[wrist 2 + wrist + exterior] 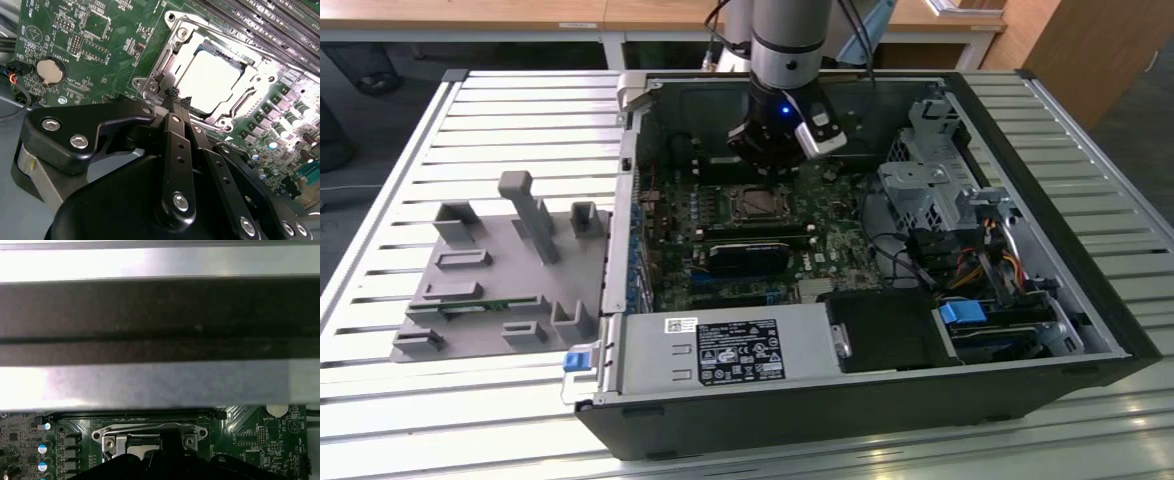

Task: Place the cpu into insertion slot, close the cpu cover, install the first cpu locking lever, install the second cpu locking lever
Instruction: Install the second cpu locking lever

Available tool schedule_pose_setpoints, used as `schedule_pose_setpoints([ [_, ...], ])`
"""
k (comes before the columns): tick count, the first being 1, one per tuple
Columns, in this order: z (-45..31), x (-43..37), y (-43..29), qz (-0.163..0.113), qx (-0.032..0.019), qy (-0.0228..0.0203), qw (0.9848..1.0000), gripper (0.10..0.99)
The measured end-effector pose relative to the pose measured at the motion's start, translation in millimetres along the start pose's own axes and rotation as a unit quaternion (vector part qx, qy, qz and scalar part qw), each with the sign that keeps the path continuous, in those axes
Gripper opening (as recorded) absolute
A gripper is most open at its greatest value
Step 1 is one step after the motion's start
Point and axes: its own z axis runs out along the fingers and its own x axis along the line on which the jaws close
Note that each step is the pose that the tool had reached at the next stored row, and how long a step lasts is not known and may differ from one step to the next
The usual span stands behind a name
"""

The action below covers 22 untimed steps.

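The cpu (212, 82) lies flat in the insertion slot (754, 203) on the green motherboard, its silver top bright in the second wrist view. The cpu cover (252, 90) is down around it as a silver frame, and the chip shows through its window. My gripper (179, 98) is shut, its black fingertips together at the socket's edge beside a corner of the frame, with nothing visible between them. In the exterior view the gripper (771, 160) hangs just behind the socket. I cannot tell how the locking levers stand. The first wrist view has the socket (115, 442) behind the gripper (170, 452).
The open computer case (1107, 330) lies on a slatted metal table. Long black memory slots (260, 20) run beside the socket, and a coin battery (50, 71) sits on the board. A drive cage (927, 190), a power supply (727, 350) and a grey fixture (494, 280) are nearby.
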Motion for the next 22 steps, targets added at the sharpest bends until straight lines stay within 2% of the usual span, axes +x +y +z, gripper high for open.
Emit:
schedule_pose_setpoints([
  [9,-1.3,-0.2,-4.3,0.0,0.0001,0.0001,1.0,0.106],
  [18,-26.5,-0.7,-3.5,0.0,0.0,0.0009,1.0,0.106],
  [22,-28.5,-0.9,-7.1,0.0,0.0,0.0009,1.0,0.106],
])
